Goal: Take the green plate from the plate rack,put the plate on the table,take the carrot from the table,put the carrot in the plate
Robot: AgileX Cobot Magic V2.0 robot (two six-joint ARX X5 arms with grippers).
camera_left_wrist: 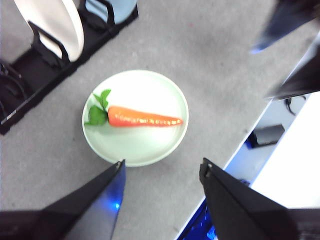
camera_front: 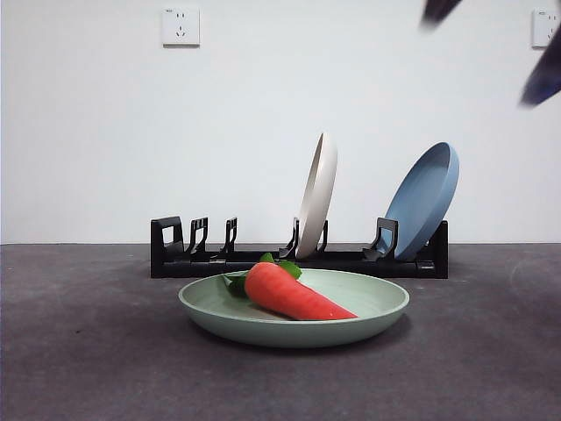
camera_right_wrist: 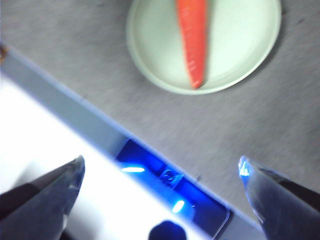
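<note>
The left gripper hangs high above the table with its two black jaws half open and nothing between them; straight below and a little ahead of its tips lies the green plate, flat on the grey surface, with the carrot resting inside it, leaves towards the plate rack. The right gripper is likewise parted and empty, raised over the table's near edge, with the plate and the carrot's pointed end beyond its jaws. In the front view only dark blurred tips show at the top right corner, well clear of everything. Judged from how things lie, both placements look done, so the risks are those of leaving. The carrot is round and tapered and lies slanted across the shallow dish; a jolt to the table could roll it towards the low rim, though it sits near the middle now. An arm dropping or sweeping low on its way out could clip the plate's raised rim and slide it, or brush the cream plate and the blue plate, which lean in the rack behind and could tip out of their slots. The right gripper, so close to the table edge, could also catch that edge if it descends.
</note>
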